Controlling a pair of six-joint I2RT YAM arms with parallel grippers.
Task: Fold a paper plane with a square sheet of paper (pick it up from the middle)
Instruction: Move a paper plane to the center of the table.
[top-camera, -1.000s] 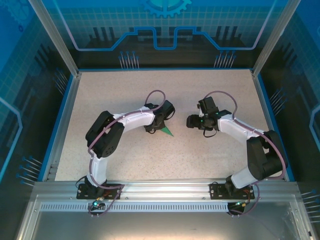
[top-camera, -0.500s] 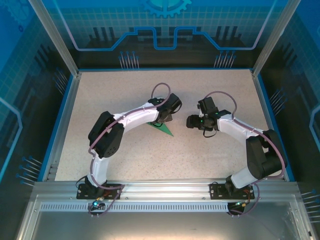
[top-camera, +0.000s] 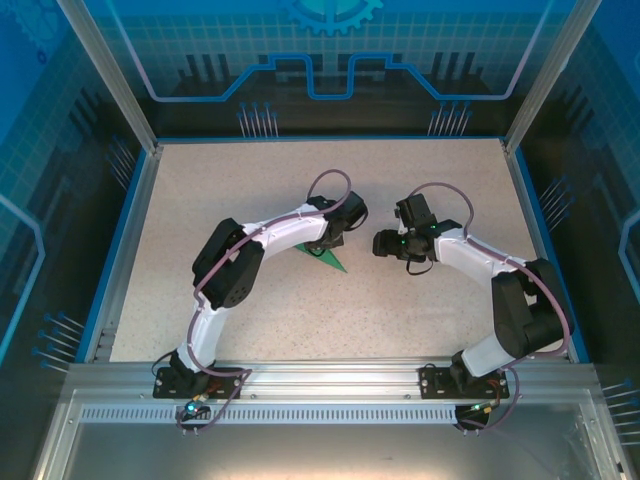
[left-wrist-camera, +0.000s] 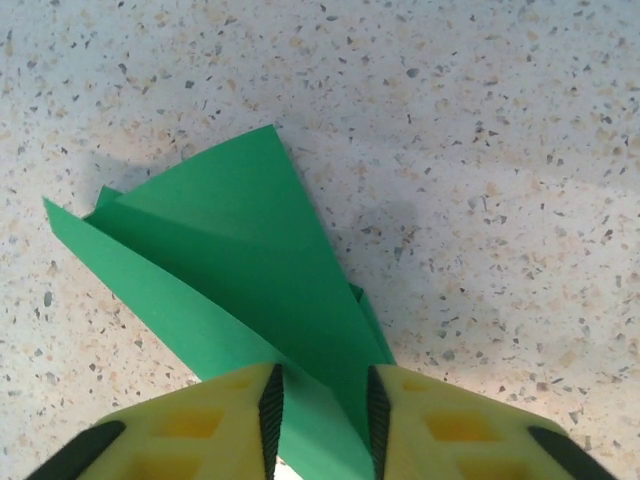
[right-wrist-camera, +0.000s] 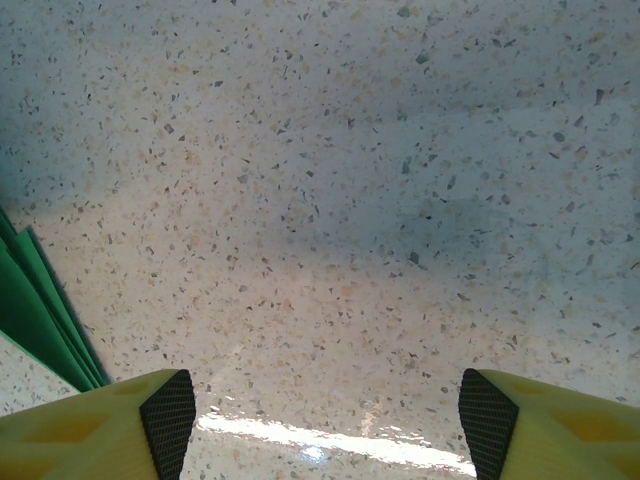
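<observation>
The square sheet of paper, green, lies on the table folded into a narrow pointed dart with loose, raised layers. In the left wrist view the paper fans out ahead of my left gripper. Its jaws stand a narrow gap apart astride the paper's near end, with folded layers lying between the pads. From above, the left gripper sits over the paper's far edge. My right gripper hovers to the paper's right, wide open, holding nothing. The right wrist view puts the right gripper over bare table, with the paper's edge at the left.
The speckled table is ringed by a blue rim and an aluminium frame at the near edge. Blue printed panels stand behind and to the sides. Both arms bend in toward the table's middle.
The left arm swung its elbow and wrist to the right and farther in, uncovering more of the green paper. Its jaws narrowed around the paper. The right arm held still.
</observation>
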